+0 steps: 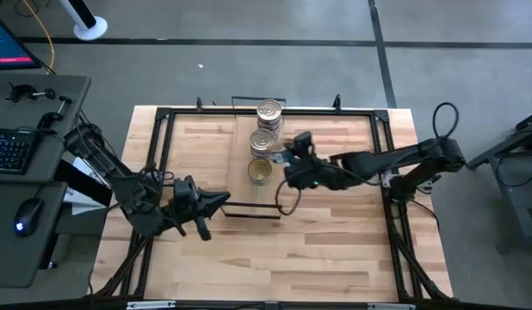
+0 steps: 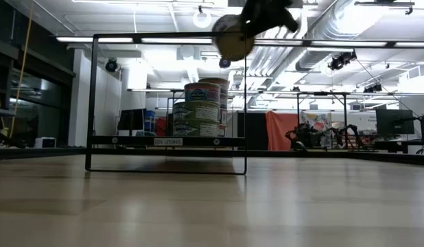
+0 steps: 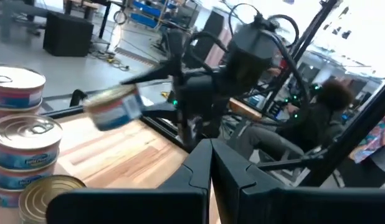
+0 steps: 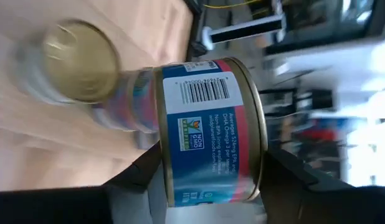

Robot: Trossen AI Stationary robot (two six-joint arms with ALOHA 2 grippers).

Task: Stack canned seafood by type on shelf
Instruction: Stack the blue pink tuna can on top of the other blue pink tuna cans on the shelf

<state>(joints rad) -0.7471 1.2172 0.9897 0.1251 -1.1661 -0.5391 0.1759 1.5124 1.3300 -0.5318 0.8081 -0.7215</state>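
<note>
Held tin (image 4: 208, 134): fills the centre of the right wrist frame on its side, blue-and-red label and barcode showing, clamped between the right gripper's two dark fingers (image 4: 292, 171).
Tabletop (image 1: 335, 241): butcher-block wood, filling the middle of the high frame inside a black frame.
Shelf (image 2: 167, 141): thin board across the left half of the low frame, carried by a black metal frame; tins stand on its middle.
Left arm: reaches in from centre left of the high frame; left gripper (image 1: 216, 203) hangs high over the wood, lower left of the stacks, fingers closed together with nothing between them.
Right arm: stretches in from the right edge of the high frame; right gripper (image 1: 287, 159) sits just right of the stacks, partway open around its tin, which shows raised at top centre of the low frame.
Stacked tins (image 1: 268, 114): three piles in a line at upper centre of the high frame, two silver-lidded, the nearest gold-lidded (image 1: 261, 170).
</note>
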